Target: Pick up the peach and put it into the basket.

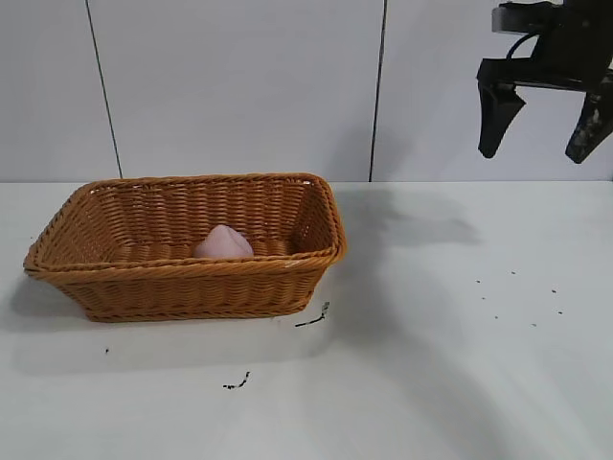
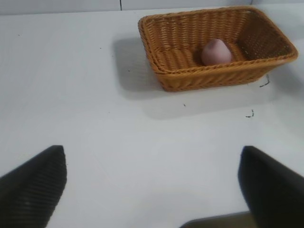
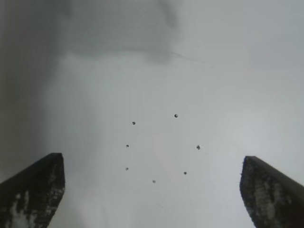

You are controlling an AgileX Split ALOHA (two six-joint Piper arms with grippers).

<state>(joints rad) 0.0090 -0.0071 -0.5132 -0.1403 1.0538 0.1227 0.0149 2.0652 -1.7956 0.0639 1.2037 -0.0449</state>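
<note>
1. Exterior view: a large orange-brown wicker basket (image 1: 187, 244) sits on a white table (image 1: 460, 364), taken here as the landmark. The peach (image 1: 223, 242), a small dusty-pink lump, lies inside the basket on its floor, close to the near wall and slightly toward the basket's end that faces the right arm. The right gripper (image 1: 544, 125) hangs high in the air, well apart from the basket and far beyond that same end, above the table. Its two dark fingers are spread wide with nothing between them, so it is released. A few small black marks (image 1: 313, 318) lie on the table just in front of the basket's near corner. The left arm does not appear in this view.

2. Left wrist view: the basket (image 2: 216, 76) is seen from a distance across bare white table (image 2: 95, 118), with the peach (image 2: 215, 52) resting inside it near the middle of its floor, touching the weave. The left gripper (image 2: 152, 190) is well away from the basket, over the table. Its two dark fingertips (image 2: 35, 183) stand far apart at the picture's edges, holding nothing.

3. Right wrist view: the right gripper (image 3: 152, 190) looks straight down at the white table (image 3: 228, 71), where a loose ring of tiny dark specks (image 3: 161, 147) shows. Its fingertips (image 3: 33, 190) are wide apart and empty. Neither basket nor peach is in this view.
</note>
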